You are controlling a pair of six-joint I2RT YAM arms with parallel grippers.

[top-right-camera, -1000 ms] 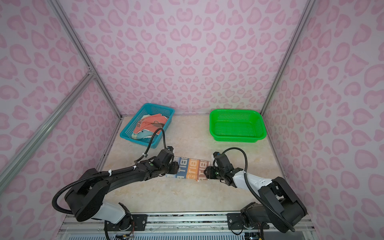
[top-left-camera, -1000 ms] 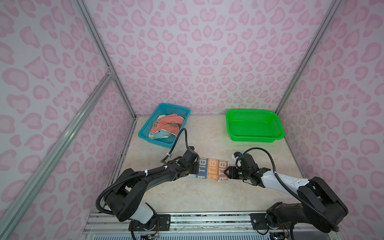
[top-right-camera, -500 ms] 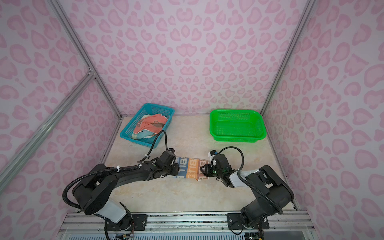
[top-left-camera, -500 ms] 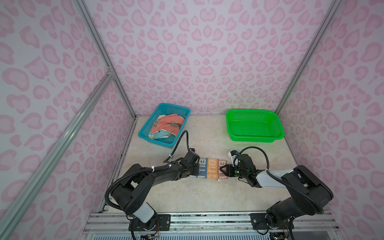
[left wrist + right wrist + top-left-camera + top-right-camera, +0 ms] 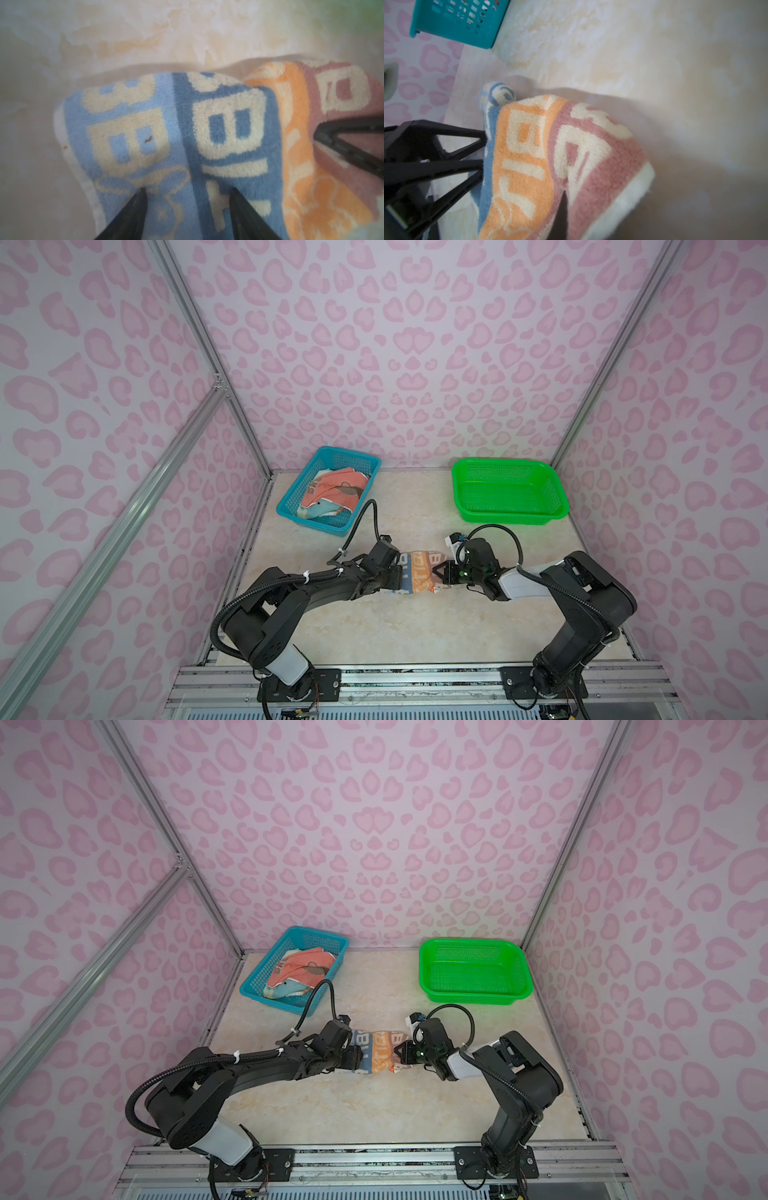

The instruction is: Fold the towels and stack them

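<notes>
Tabletop [image 5: 415, 626] bears striped towel [image 5: 417, 572], long axis running left to right.

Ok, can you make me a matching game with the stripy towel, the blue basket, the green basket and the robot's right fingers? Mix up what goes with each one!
Things:
1. stripy towel
2. blue basket
3. green basket
4. right fingers

What goes with them:
A. nothing inside
B. pinched shut on cloth
C. lying in the middle of the table
D. holds crumpled towels

Right pairs: 1-C, 2-D, 3-A, 4-B
</notes>
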